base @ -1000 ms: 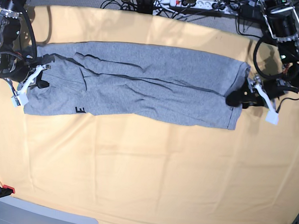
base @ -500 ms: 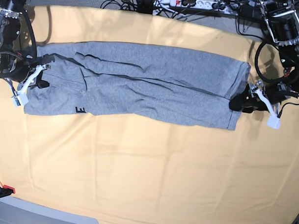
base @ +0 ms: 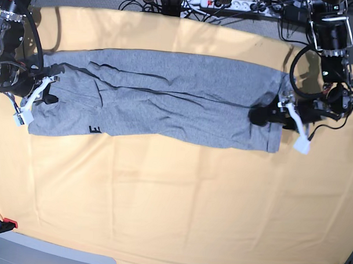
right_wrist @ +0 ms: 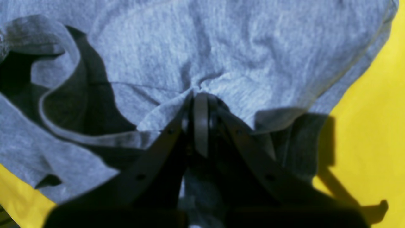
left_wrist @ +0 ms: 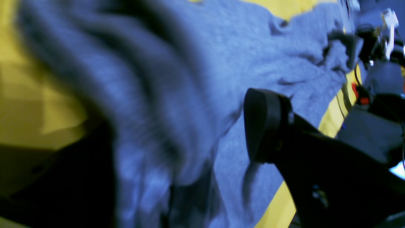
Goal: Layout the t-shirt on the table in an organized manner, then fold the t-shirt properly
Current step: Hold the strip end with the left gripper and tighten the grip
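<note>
One large table (base: pixel 174 207) covered in pale yellow-orange cloth is filling the base view, and its near part is lying bare. Further back, one heather-grey cotton t-shirt (base: pixel 160 99) is lying across it as a long folded band, reaching from one arm to the other. One black letter (base: pixel 95 130) is showing near its front edge.

Two grippers are working on the single garment. The right gripper (right_wrist: pixel 200 95) is pressing its black fingers fully together and is pinching a bunched fold of the t-shirt (right_wrist: pixel 221 47) at the end beside the neck opening. At the other end, the left gripper (base: pixel 264 115) is moving with its jaws partly open over the hem. One black finger (left_wrist: pixel 265 123) is hovering above the blurred grey fabric (left_wrist: pixel 190 79); whether it is touching the cloth I cannot tell.

At the back of the table top, several black cables (base: pixel 227 6) are lying.
</note>
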Robot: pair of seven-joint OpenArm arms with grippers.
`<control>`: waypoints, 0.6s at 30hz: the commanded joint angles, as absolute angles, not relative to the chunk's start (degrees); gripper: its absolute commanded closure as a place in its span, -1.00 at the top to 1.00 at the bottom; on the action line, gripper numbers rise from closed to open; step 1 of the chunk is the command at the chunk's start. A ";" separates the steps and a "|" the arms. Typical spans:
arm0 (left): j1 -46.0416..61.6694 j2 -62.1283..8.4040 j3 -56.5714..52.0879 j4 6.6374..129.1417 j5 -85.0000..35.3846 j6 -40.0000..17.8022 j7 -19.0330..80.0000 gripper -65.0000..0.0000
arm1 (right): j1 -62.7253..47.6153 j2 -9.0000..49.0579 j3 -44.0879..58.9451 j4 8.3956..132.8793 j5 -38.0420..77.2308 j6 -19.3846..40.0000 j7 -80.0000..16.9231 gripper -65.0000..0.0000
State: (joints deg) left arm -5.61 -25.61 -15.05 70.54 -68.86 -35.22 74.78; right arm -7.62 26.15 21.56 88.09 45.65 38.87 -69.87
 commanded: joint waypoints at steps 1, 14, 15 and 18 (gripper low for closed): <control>-5.02 -26.00 -13.34 70.39 -64.14 -34.52 79.59 0.30 | -7.90 26.83 21.43 88.03 43.42 38.76 -73.34 -1.00; -7.99 -26.06 -15.66 70.39 -61.52 -35.09 79.61 -1.00 | -7.92 26.85 21.43 88.58 44.60 39.11 -73.34 -1.00; -8.14 -26.06 -16.45 70.39 -61.52 -35.14 79.64 -1.00 | -7.92 26.85 21.43 88.90 45.39 39.64 -73.34 -1.00; -8.47 -26.28 -18.55 70.39 -61.52 -35.14 79.59 -1.00 | -7.92 26.83 21.43 90.76 47.16 40.00 -73.34 -1.00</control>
State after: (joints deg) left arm -7.84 -24.93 -18.11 70.08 -64.45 -35.38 78.15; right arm -7.79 26.15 21.56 90.21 47.09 39.70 -71.18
